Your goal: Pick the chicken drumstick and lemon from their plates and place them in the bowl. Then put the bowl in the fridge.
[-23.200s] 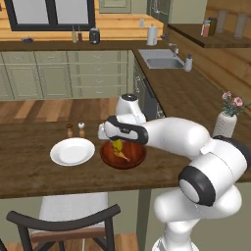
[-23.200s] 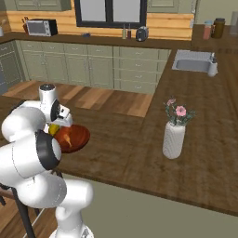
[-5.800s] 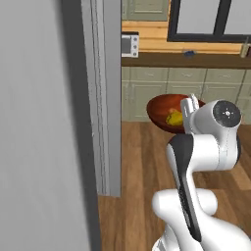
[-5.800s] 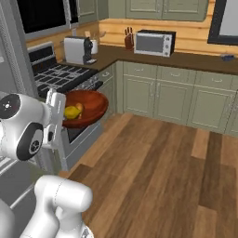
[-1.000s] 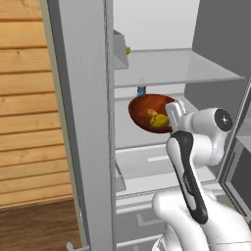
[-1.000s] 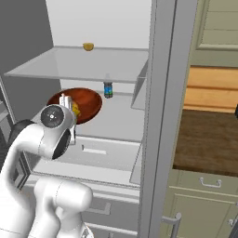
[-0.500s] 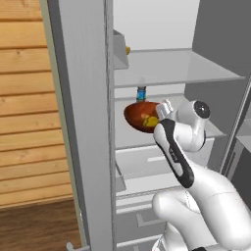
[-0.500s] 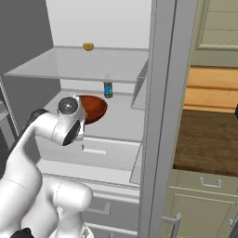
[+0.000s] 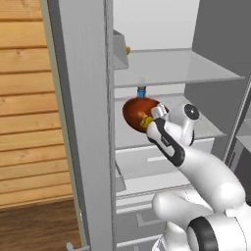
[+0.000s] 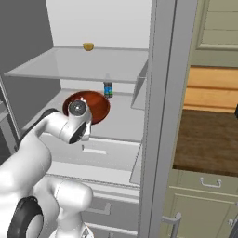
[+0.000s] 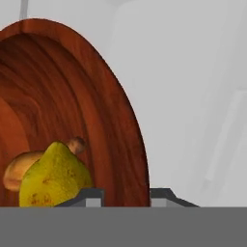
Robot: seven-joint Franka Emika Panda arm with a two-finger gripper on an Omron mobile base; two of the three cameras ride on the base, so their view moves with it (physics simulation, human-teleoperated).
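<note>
The reddish-brown bowl [image 9: 134,110] is held over the middle shelf of the open fridge [image 9: 176,66], tipped slightly toward me. The same bowl [image 10: 96,105] shows behind my hand in the right base view. My gripper [image 11: 126,195] is shut on the near rim of the bowl [image 11: 72,96], one fingertip inside and one outside. The yellow-green lemon [image 11: 53,177] lies in the bowl close to the inner fingertip. The brown chicken drumstick [image 11: 17,171] lies behind it, partly hidden. A bit of the lemon [image 9: 144,121] shows beside my gripper [image 9: 155,113]. Their plates are out of view.
A small blue-labelled bottle [image 10: 108,89] stands on the same shelf just behind the bowl. A small yellow item [image 10: 88,46] sits on the glass shelf [image 10: 93,62] above. A white drawer [image 10: 93,151] lies below. Thick grey panels [image 9: 83,122] flank the opening.
My arm has stretched further into the fridge, carrying the bowl slightly deeper over the middle shelf, toward the bottle. The fingers stay on the rim.
</note>
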